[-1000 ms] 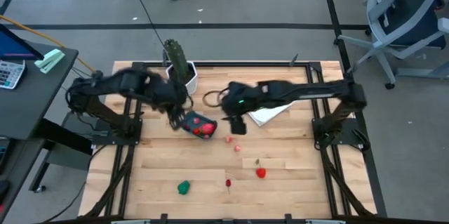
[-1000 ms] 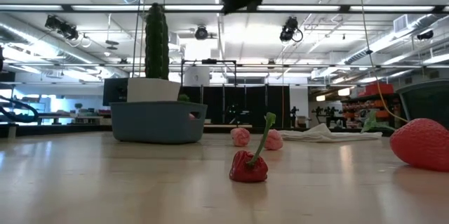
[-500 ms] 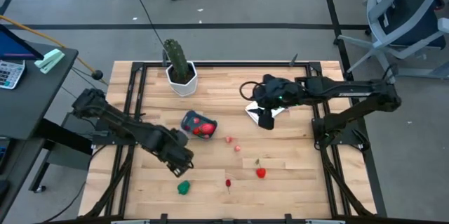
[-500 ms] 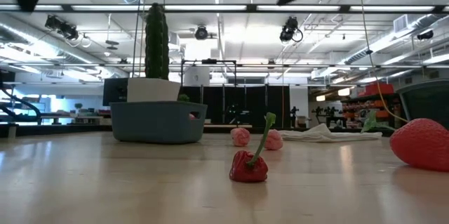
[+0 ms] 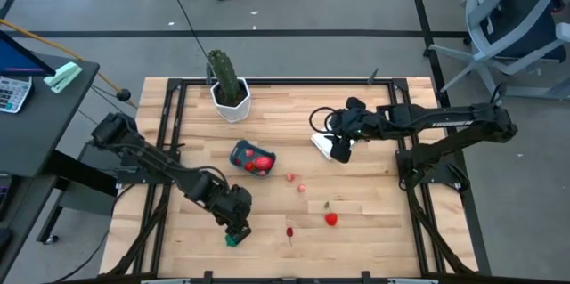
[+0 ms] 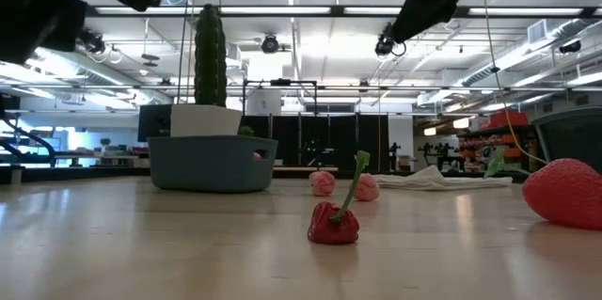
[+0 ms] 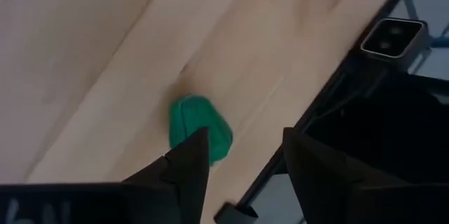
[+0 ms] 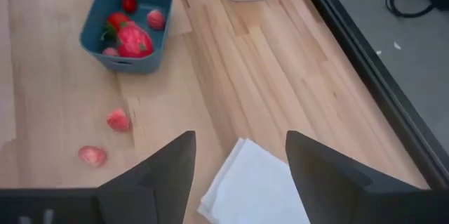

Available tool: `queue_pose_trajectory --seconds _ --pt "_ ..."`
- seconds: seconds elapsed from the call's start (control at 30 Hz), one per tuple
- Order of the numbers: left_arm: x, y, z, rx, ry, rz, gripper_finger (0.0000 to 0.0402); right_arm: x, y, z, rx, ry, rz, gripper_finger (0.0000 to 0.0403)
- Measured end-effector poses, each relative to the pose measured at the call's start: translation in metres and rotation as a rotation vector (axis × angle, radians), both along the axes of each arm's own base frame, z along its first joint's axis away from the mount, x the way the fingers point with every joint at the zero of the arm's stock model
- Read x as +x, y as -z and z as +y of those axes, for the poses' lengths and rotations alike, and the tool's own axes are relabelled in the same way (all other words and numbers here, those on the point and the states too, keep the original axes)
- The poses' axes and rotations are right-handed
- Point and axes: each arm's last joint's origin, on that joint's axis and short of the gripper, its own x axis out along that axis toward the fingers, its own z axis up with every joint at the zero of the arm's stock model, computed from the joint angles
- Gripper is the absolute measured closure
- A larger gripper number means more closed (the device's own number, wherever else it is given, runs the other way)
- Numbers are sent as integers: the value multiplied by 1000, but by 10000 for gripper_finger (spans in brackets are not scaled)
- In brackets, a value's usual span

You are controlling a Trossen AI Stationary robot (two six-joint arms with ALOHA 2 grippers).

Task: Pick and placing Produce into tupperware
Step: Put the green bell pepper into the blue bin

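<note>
The teal tupperware (image 5: 240, 151) sits mid-table with several red pieces in it, also seen in the right wrist view (image 8: 91, 38) and the low view (image 6: 212, 162). Two pink pieces (image 5: 290, 176) (image 5: 301, 188), a red strawberry (image 5: 330, 219) and a small stemmed red pepper (image 5: 289, 231) lie on the wood. The green piece (image 7: 200, 127) lies near the table's near edge. My left gripper (image 7: 245, 140) is open just over it, one fingertip in front of it; whether it touches, I cannot tell. My right gripper (image 8: 238, 140) is open above the white cloth.
A cactus in a white pot (image 5: 228, 88) stands at the far edge, left of centre. A folded white cloth (image 5: 329, 144) lies under my right gripper. The near table edge and frame rail (image 7: 295, 129) run close beside the green piece. Bare wood lies between the loose pieces.
My left gripper has swung from the tupperware toward the table's near edge and come down over the green piece. My right gripper has drawn back from beside the tupperware toward the table's right, over the white cloth. The produce and the tupperware have stayed in place.
</note>
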Motion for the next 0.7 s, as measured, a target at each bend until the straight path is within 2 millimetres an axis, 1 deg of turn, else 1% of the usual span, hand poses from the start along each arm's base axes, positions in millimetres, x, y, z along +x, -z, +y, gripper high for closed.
queue_pose_trajectory --seconds 0.2,0.3,0.37,0.47,0.6,0.7 --pt "-8 11 -14 6 -43 94 181 1 0 0 21 24 -22 173" --pt "-12 24 -26 29 -58 147 158 2 -1 0 26 28 -30 173" --pt "-10 33 -35 22 -69 159 143 2 -1 0 27 29 -31 173" --pt "-13 49 -43 51 -79 210 126 2 -1 0 30 26 -34 173" --pt "-11 64 -49 80 -75 226 114 2 -1 0 31 24 -36 172" --pt "-9 69 -48 93 -84 232 113 2 -1 1 39 19 -35 172"
